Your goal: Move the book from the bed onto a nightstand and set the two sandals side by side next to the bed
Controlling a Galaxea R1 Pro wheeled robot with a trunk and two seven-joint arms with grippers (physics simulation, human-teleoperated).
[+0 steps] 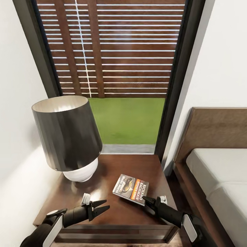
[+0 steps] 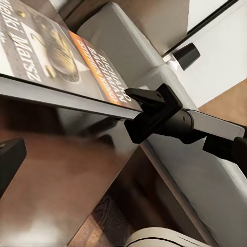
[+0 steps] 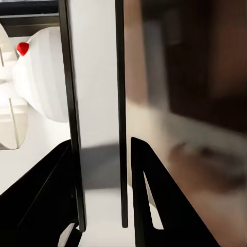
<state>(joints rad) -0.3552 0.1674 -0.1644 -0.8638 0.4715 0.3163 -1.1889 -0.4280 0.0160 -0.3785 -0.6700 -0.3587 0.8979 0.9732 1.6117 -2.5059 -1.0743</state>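
The book [image 1: 131, 188], a dark paperback with an orange band, hangs tilted just above the nightstand [image 1: 113, 211], right of the top's middle. My right gripper [image 1: 148, 200] is shut on its near right corner. In the left wrist view the book [image 2: 56, 56] floats over the glossy top with the right gripper [image 2: 149, 105] clamped on its corner. The right wrist view has the book [image 3: 98, 103] edge-on between the two black fingers [image 3: 154, 206]. My left gripper [image 1: 105, 204] is open and holds nothing, over the nightstand's front left. The bed [image 1: 219, 171] lies to the right. The sandals are out of view.
A lamp [image 1: 68, 133] with a dark shade and white base takes up the nightstand's back left. A tall dark-framed window [image 1: 127, 68] with fence slats and grass stands behind. White walls close both sides, and a narrow floor gap separates nightstand and bed.
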